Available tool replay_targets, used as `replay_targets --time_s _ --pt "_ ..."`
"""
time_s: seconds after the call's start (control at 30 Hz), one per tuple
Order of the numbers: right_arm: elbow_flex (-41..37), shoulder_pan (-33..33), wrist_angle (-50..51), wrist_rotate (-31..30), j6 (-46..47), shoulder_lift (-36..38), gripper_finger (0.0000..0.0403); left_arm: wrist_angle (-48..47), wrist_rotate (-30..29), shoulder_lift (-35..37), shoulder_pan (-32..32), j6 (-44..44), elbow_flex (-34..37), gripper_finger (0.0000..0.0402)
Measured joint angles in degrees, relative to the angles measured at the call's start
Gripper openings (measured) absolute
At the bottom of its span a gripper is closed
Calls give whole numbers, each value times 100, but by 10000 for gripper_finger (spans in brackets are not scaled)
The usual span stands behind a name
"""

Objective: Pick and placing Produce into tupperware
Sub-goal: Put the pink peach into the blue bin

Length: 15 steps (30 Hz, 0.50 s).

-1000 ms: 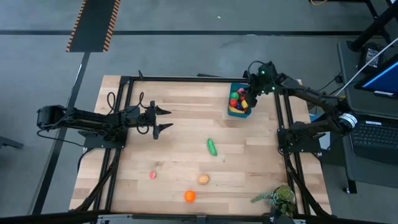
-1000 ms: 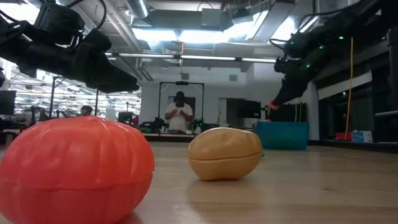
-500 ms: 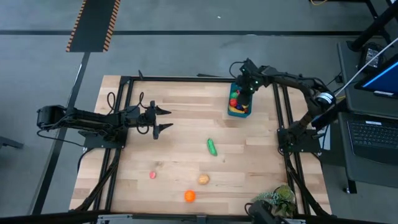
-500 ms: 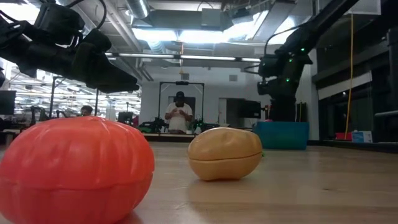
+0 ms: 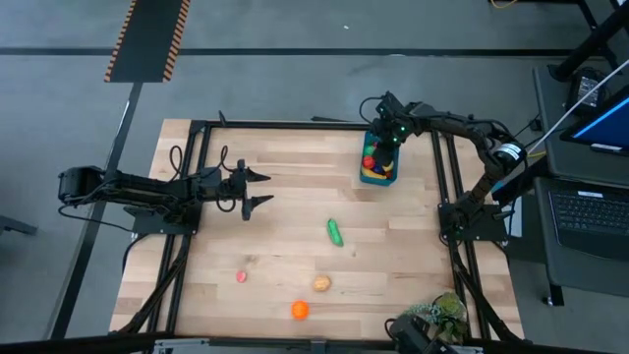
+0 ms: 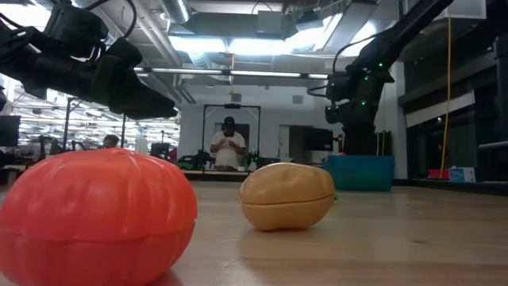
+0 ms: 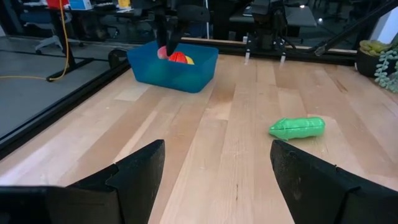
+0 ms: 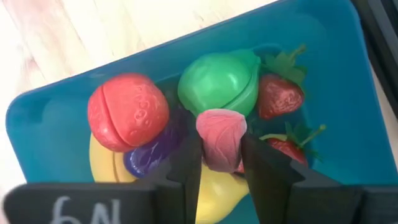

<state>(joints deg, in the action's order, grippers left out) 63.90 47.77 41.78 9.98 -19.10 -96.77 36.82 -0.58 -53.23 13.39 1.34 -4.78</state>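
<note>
The blue tupperware [image 5: 378,169] stands at the table's far right with several produce pieces in it: a red one [image 8: 127,112], a green one [image 8: 219,83], strawberries [image 8: 278,94], a purple and a yellow one. My right gripper [image 8: 221,155] points down into it, shut on a small pink piece [image 8: 221,138]. On the bare table lie a green cucumber [image 5: 335,232], a small pink piece [image 5: 241,277], a tan piece [image 5: 321,284] and an orange one [image 5: 300,310]. My left gripper [image 5: 257,189] waits open at the table's left. My right gripper pinches the pink piece by its two sides [image 8: 205,146] between its two fingers, coming from above and pointing down. The piece hangs just over the other produce inside the tupperware; whether it rests on them I cannot tell.
A leafy green sprig [image 5: 437,313] lies at the near right corner. A black frame [image 5: 295,124] runs round the table's edges. In the low view the orange piece [image 6: 95,214] and the tan piece [image 6: 287,195] fill the foreground; a person stands far behind the table.
My right gripper has stayed over the tupperware, its wrist swinging toward the table's left. It has tipped from slanting to nearly straight down and sunk into the container with the pink piece. Over the last half second it has hardly moved.
</note>
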Motion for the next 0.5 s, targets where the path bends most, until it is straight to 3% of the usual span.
replay_targets --time_s 0.33,0.5 --pt "0 0 15 9 287 0 113 1 1 0 0 0 0 286" --pt "0 0 69 15 294 0 132 2 0 0 0 0 0 286"
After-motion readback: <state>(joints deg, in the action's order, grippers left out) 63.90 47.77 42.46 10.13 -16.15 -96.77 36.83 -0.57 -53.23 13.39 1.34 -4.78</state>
